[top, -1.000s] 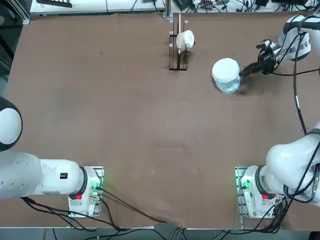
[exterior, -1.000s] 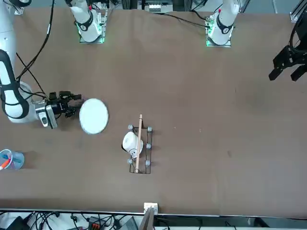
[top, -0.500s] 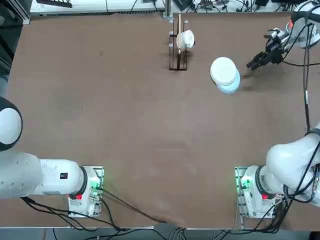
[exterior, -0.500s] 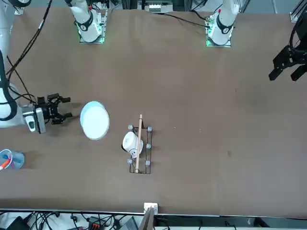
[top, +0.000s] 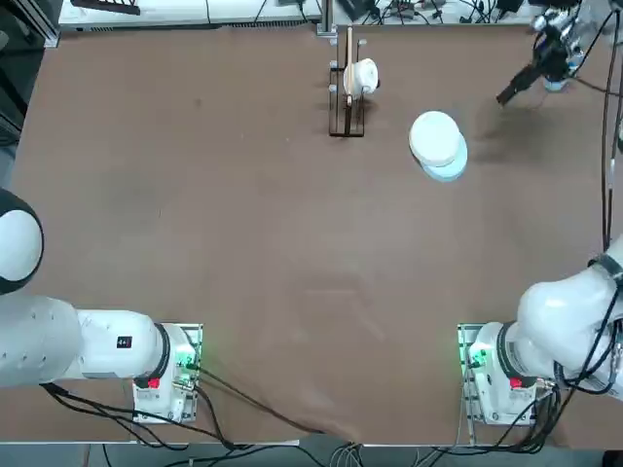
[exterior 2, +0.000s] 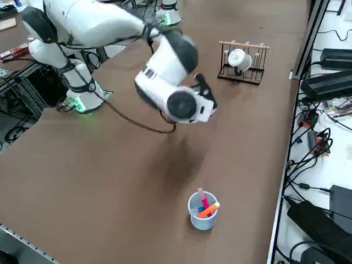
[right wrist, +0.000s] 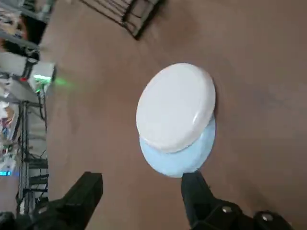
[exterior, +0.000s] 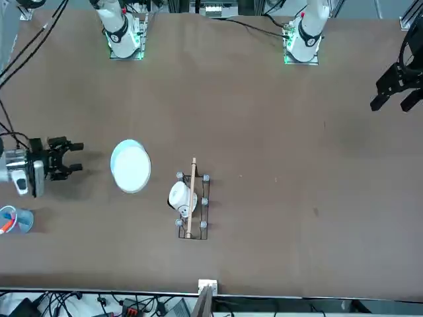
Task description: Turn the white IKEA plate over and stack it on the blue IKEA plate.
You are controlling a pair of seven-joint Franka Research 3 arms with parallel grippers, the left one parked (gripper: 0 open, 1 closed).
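Observation:
The white IKEA plate (top: 434,135) lies on top of the blue IKEA plate (top: 449,169), shifted a little so that a crescent of blue shows on the robot's side. The front view shows the same pair, white plate (exterior: 130,165) over a thin blue rim (exterior: 116,153). In the wrist view the white plate (right wrist: 176,108) covers most of the blue plate (right wrist: 184,159). My right gripper (top: 507,94) (exterior: 73,157) (right wrist: 141,191) hangs open and empty, off to the robot's right of the stack and clear of it. In the right side view the arm hides both plates.
A black wire rack holding a small white cup (top: 360,76) (exterior: 180,197) (exterior 2: 237,58) stands at the far middle of the table. A translucent blue cup with markers (exterior: 16,219) (exterior 2: 202,211) sits near the far right corner, close behind the gripper.
The gripper opened fully and let go of the white plate's edge. It then drew back to the robot's right and farther away. The white plate settled flat on the blue one.

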